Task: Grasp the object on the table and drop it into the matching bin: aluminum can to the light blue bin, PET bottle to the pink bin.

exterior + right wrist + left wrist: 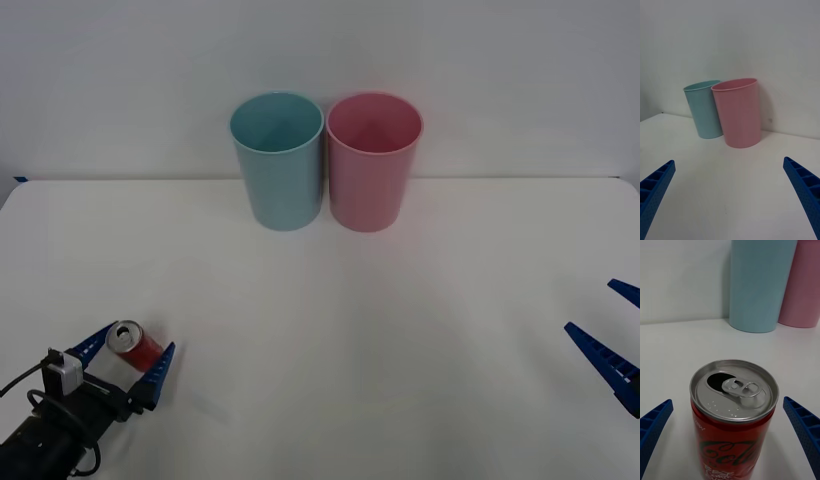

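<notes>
Front view: white bench; red can near left, standing between the left gripper's wide fingers. Right gripper wide, empty.
Right wrist: light blue bin, pink bin far.
Left wrist: can upright, centred, ungripped.

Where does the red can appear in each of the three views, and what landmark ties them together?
Front view: the red can stands near the lower left corner, between the left gripper's open fingers.
Left wrist view: the can is close up, between the blue fingers.
Right wrist view: the can is not in it.
Shared landmark: the light blue bin beside the pink bin.
</notes>
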You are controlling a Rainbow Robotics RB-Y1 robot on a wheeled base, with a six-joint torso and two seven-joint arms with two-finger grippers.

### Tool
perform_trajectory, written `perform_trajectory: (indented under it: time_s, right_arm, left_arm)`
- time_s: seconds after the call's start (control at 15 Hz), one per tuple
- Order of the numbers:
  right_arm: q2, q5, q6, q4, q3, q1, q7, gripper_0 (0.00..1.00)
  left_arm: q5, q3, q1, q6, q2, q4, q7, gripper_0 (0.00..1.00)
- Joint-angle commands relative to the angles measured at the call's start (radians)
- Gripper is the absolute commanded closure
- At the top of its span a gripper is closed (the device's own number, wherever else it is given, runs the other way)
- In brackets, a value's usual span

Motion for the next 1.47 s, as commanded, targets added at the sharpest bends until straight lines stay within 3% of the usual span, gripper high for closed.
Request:
perform_trajectory:
  time_s: [0.07,0.27,0.33,0.4,0.47,0.6,1.2,1.47]
  right_arm:
    - [0.000,0.000,0.000,0.000,0.000,0.000,0.000,0.00]
    - [0.000,0.000,0.000,0.000,0.000,0.000,0.000,0.00]
    - [0.000,0.000,0.000,0.000,0.000,0.000,0.000,0.00]
    - [0.000,0.000,0.000,0.000,0.000,0.000,0.000,0.00]
    - [0.000,0.000,0.000,0.000,0.000,0.000,0.000,0.00]
    - [0.000,0.000,0.000,0.000,0.000,0.000,0.000,0.00]
    - [0.000,0.000,0.000,0.000,0.000,0.000,0.000,0.00]
    - [0.000,0.000,0.000,0.000,0.000,0.000,0.000,0.00]
  left_arm:
    - [0.000,-0.007,-0.012,0.002,0.000,0.012,-0.002,0.00]
    - [-0.002,-0.009,-0.018,0.002,0.000,0.021,-0.004,0.00]
    - [-0.002,-0.009,-0.018,0.002,0.000,0.021,-0.004,0.24]
    - [-0.002,-0.009,-0.018,0.002,0.000,0.021,-0.004,0.57]
    - [-0.003,-0.009,-0.018,0.002,0.000,0.021,-0.005,0.81]
    - [-0.019,-0.009,-0.021,0.002,0.000,0.021,-0.010,0.98]
    - [-0.012,0.013,-0.019,-0.024,0.003,0.020,0.003,1.00]
    - [0.014,0.027,-0.002,-0.044,0.021,-0.063,0.059,1.00]
